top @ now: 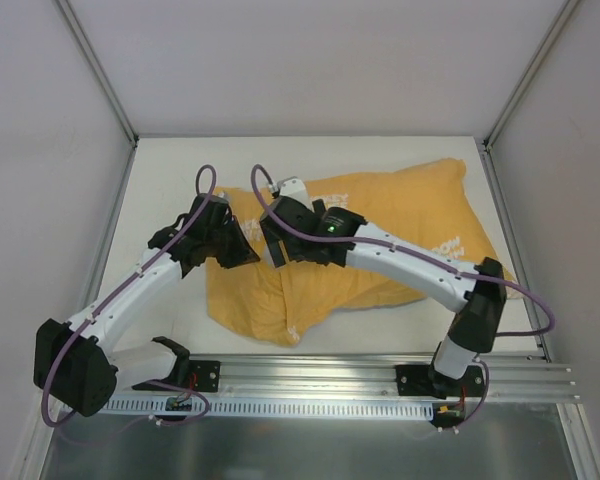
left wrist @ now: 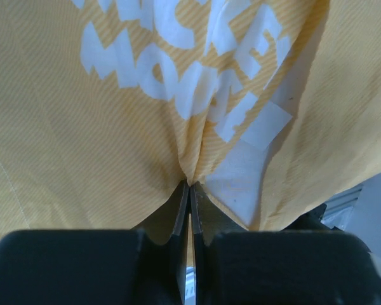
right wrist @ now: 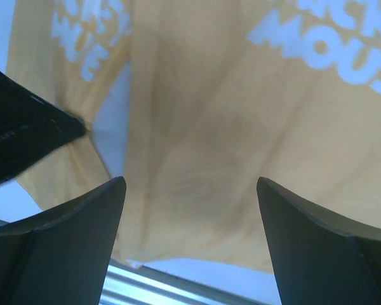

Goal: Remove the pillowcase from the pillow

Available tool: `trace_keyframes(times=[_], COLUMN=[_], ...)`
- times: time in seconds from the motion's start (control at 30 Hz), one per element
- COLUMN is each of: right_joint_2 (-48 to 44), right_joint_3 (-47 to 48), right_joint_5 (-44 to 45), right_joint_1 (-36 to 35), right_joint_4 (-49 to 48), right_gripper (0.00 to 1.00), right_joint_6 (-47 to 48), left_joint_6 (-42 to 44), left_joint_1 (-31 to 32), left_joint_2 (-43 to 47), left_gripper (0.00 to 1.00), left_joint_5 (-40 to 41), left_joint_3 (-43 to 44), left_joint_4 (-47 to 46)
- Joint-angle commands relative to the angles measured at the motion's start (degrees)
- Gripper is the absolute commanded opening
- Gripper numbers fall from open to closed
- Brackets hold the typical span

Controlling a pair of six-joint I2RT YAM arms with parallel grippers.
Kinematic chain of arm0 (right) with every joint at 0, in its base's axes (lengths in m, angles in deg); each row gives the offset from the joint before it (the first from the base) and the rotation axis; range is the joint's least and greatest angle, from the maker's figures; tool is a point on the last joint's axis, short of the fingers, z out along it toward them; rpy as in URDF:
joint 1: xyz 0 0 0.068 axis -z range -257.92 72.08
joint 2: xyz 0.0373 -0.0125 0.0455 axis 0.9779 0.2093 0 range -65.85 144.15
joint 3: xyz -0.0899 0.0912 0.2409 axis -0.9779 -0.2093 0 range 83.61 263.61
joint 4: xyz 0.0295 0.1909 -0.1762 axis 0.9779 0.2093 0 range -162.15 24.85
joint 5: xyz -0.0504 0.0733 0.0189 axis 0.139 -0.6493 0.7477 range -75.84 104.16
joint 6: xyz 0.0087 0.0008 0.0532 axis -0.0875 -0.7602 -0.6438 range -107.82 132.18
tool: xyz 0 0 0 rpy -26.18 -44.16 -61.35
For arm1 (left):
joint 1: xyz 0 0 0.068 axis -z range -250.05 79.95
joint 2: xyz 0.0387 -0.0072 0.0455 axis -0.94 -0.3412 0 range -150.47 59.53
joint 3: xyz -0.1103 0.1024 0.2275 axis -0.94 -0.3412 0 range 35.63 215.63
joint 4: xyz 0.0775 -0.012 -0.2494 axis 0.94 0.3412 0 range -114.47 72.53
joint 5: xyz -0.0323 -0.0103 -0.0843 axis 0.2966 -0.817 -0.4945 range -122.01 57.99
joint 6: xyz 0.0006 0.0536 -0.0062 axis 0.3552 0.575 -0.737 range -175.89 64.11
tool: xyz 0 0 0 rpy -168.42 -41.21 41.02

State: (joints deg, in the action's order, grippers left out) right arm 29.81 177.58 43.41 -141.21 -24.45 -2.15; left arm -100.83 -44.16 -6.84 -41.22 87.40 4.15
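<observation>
On the white table [top: 170, 170], the pillowcase [top: 400, 230] lies across the middle and right of the surface, mustard-yellow with white lettering, puffed at its far right end and rumpled toward its near left corner. The pillow cannot be clearly made out as a separate item.

Left gripper [top: 238, 248]: at the left edge of the cover. The left wrist view shows the left gripper [left wrist: 189, 190] with jaws closed together, a fold of the pillowcase [left wrist: 82, 140] pinched between the tips and creases fanning out from that spot.

Right gripper [top: 272, 248]: just beside the left one, over the left part of the cover. The right wrist view shows the right gripper [right wrist: 187, 184] with jaws spread wide and nothing between them; the pillowcase [right wrist: 209, 127] lies beyond the fingers. Contact with the fabric cannot be confirmed.

An aluminium rail [top: 330, 370] runs along the near table edge, carrying both arm bases.
</observation>
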Motion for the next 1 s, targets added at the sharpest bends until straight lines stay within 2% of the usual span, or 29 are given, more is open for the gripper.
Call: trace_keyframes(times=[0.0, 0.13, 0.2, 0.23, 0.27, 0.33, 0.57, 0.67, 0.77, 0.83, 0.97], right_joint_2=[5.05, 10.77, 11.40, 10.96, 10.08, 6.14, -13.28, -23.12, -31.48, -34.73, -35.28], right_joint_3=[7.87, 9.39, 8.08, 5.89, 4.74, 1.06, -12.13, -20.82, -29.77, -32.53, -33.68], right_joint_5=[0.54, 1.59, 1.42, 1.85, 2.21, 3.52, 7.92, 7.40, 3.01, -0.68, -5.94], right_joint_1=[-2.19, -1.67, -0.35, 0.26, 0.70, 2.46, 12.12, 20.28, 31.69, 34.19, 33.94], right_joint_4=[2.75, 2.66, 2.75, 2.66, 2.57, 1.78, 0.02, -0.86, -4.62, -5.60, -5.95], right_gripper=[0.89, 0.86, 0.65, 0.51, 0.24, 0.03, 0.01, 0.01, 0.01, 0.01, 0.01], right_joint_6=[1.41, -1.05, -2.45, -3.85, -4.48, -5.27, -5.01, -5.27, -5.10, -4.31, -3.69], left_joint_6=[-1.90, -2.34, -2.25, -2.25, -2.25, -2.42, -3.57, -3.22, -3.13, -3.21, -3.48], left_joint_1=[0.13, 0.13, 0.13, 0.13, 0.13, 0.13, 0.04, 0.04, 0.04, 0.04, 0.04], left_joint_2=[2.55, 6.60, 7.83, 8.88, 9.32, 10.11, 8.01, 6.26, 4.85, 3.36, 1.42], left_gripper=[0.00, 0.00, 0.00, 0.00, 0.00, 0.00, 0.00, 0.00, 0.00, 0.00, 0.00], left_joint_5=[-3.26, -3.62, -3.53, -3.44, -3.53, -3.44, -3.88, -4.32, -3.71, -3.97, -5.55], left_joint_3=[-2.37, -4.57, -5.10, -5.62, -5.97, -6.85, -6.77, -4.93, -3.96, -3.61, -3.34], left_joint_4=[-1.02, -2.08, -2.08, -2.08, -2.08, -2.08, -2.08, -2.08, -2.08, -2.08, -3.31])
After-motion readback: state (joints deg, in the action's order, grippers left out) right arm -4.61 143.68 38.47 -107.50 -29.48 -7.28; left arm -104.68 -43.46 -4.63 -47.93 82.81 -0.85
